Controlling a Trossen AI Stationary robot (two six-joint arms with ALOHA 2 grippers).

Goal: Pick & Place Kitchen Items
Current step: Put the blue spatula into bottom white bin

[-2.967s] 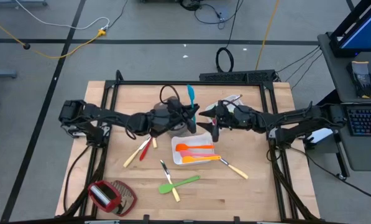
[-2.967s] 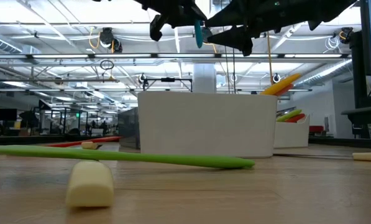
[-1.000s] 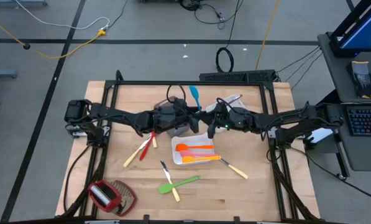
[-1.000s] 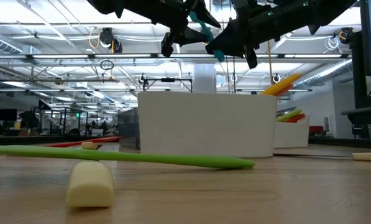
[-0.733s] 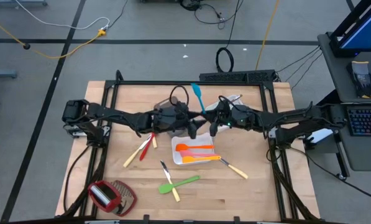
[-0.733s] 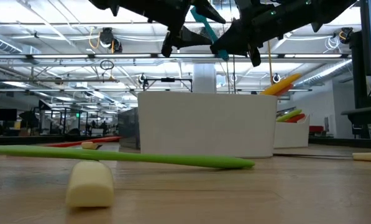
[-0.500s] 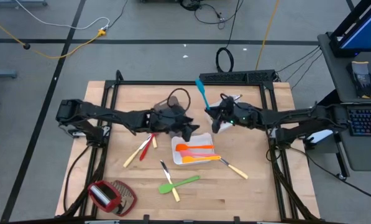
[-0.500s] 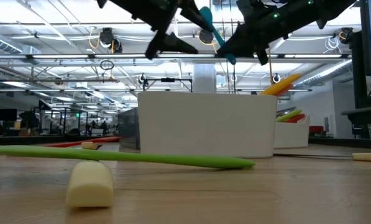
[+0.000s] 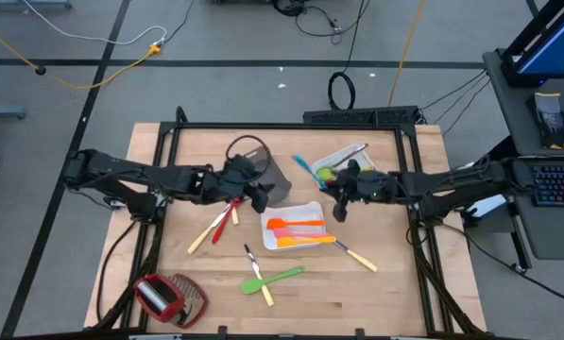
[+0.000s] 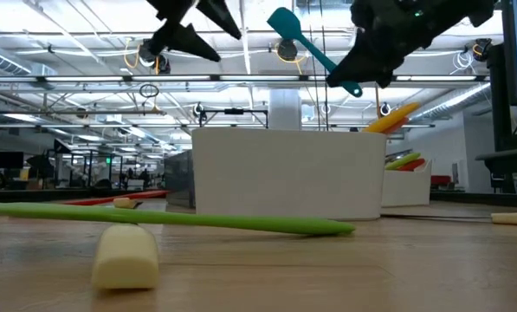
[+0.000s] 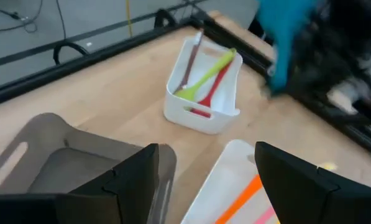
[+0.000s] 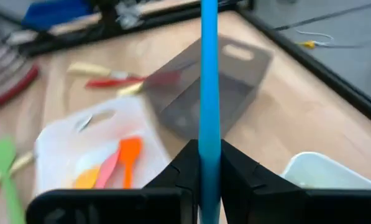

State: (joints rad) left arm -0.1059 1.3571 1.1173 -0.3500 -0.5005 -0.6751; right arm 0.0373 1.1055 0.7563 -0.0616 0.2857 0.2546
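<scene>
A blue spatula (image 10: 303, 42) is up in the air over the table's middle, and my right gripper (image 12: 209, 167) is shut on its handle. In the high view the spatula (image 9: 306, 168) slants from my right gripper (image 9: 331, 187) toward the far left. My left gripper (image 9: 259, 196) stands open, nothing between its fingers, above the grey tray (image 9: 270, 175), left of the spatula. More kitchen items lie in a white tray (image 9: 305, 210). A green spatula (image 9: 280, 277), a red one (image 9: 223, 223) and pale-handled knives (image 9: 355, 255) lie flat on the wood. My right gripper pinches the spatula's handle (image 12: 209, 127) between its two fingers, near the free end (image 10: 353, 88), which sticks out below them. The fingers come from the table's right, slanting a little down, and lie across the handle. The spatula is lifted clear, head up and leaning left.
A white bin (image 9: 343, 161) holding a green and a red utensil stands at the far side, just behind my right gripper. A red-and-silver thing (image 9: 168, 296) lies at the near left corner. Bare wood shows at the near right.
My left gripper has drawn back from the blue spatula toward the table's left edge, leaving it in my right gripper alone. My right gripper has carried the spatula toward the table's right edge, and the spatula has tipped from nearly upright to leaning left.
</scene>
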